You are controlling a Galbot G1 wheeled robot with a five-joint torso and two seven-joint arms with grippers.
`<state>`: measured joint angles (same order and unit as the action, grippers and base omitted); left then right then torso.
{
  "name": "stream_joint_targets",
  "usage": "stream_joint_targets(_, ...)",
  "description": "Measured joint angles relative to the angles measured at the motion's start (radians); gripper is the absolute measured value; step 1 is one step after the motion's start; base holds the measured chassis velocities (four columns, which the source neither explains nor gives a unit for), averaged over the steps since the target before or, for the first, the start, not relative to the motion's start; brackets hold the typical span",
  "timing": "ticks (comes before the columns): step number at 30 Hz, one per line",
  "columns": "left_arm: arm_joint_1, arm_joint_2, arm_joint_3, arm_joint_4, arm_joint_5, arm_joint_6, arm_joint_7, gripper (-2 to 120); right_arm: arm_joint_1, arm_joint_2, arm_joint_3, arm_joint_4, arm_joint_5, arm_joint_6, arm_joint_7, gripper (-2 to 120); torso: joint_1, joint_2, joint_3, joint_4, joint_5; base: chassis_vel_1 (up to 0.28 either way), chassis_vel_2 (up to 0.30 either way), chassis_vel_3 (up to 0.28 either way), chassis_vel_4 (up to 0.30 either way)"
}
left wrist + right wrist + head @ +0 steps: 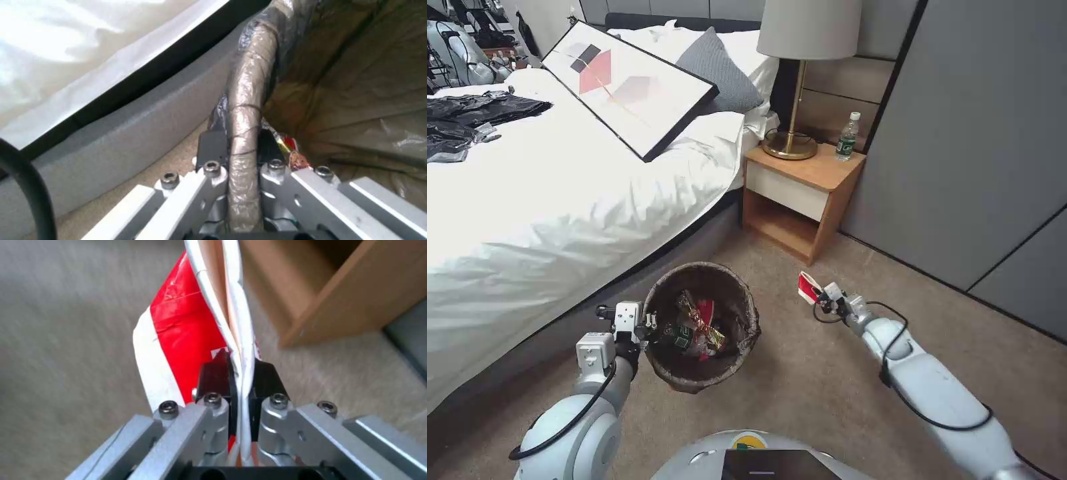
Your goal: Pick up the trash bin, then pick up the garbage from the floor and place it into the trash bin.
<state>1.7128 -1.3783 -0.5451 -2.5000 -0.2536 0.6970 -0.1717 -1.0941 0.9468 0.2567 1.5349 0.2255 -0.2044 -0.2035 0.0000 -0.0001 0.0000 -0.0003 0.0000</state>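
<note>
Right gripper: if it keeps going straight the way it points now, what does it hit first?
Likely the nightstand. The right gripper, shut on a red-white carton, points up-left over the carpet toward the nightstand's open lower shelf. The wrist view shows its wooden side just ahead of the carton. Depth is unclear.

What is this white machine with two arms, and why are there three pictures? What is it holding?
It is a robot on wheels with two arms. One picture comes from a camera on its head, looking down at a bedroom carpet beside a bed. The other two come from cameras on its wrists, very close to its claws. The left gripper pinches the rim of the small round trash bin lined with a dark bag; its fingers squeeze the rim. Wrappers already lie inside. The right gripper holds a flattened red-and-white paper carton up off the carpet, near a wooden nightstand.
</note>
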Motion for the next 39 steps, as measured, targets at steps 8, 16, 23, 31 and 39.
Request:
stream_joint_targets(8,0.000,0.001,0.004,0.000,0.001,0.001,-0.001,2,-0.129,-0.012,0.136,0.307,0.093,-0.053,0.020,2,0.000,0.000,0.000,0.0004,0.0000,0.000,0.000,0.000,0.000)
stream_joint_targets(16,0.001,0.007,0.004,0.000,0.001,0.001,-0.001,2,-0.144,-0.056,0.181,0.586,0.253,-0.136,0.049,2,0.000,0.000,0.000,0.0005,-0.0001,0.000,0.000,0.000,0.000)
stream_joint_targets(23,0.001,0.010,0.005,0.000,0.001,0.002,-0.001,2,-0.105,-0.094,0.170,0.733,0.359,-0.191,0.056,2,0.000,0.000,0.000,0.0004,-0.0001,0.000,0.000,0.000,0.000)
stream_joint_targets(31,0.000,0.012,0.011,0.000,0.001,0.004,-0.003,2,-0.019,-0.152,0.092,0.815,0.481,-0.230,0.035,2,0.000,0.000,0.000,0.0004,-0.0001,0.000,0.000,0.000,0.000)
stream_joint_targets(39,-0.003,0.008,0.014,0.000,0.003,0.004,-0.003,2,0.052,-0.174,-0.034,0.832,0.495,-0.245,0.007,2,0.000,0.000,0.000,0.0004,0.0000,0.000,0.000,0.000,0.000)
